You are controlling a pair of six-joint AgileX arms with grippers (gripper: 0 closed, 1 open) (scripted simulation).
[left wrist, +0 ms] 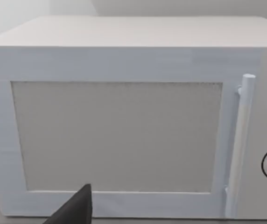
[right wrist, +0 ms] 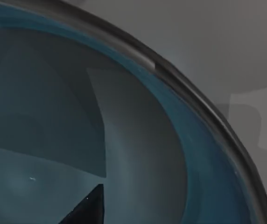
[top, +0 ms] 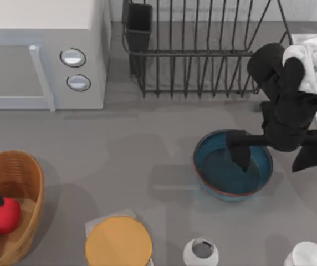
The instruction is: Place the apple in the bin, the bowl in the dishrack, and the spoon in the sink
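Bowl under down-reaching right gripper, jaws' state unclear; apple in bin

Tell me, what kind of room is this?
Probably a kitchen counter, in a computer-made scene: there is a white microwave, a wire dishrack for drying dishes, and a blue bowl on the grey table.

Apple in bin at left; bowl before dishrack; microwave left of dishrack.
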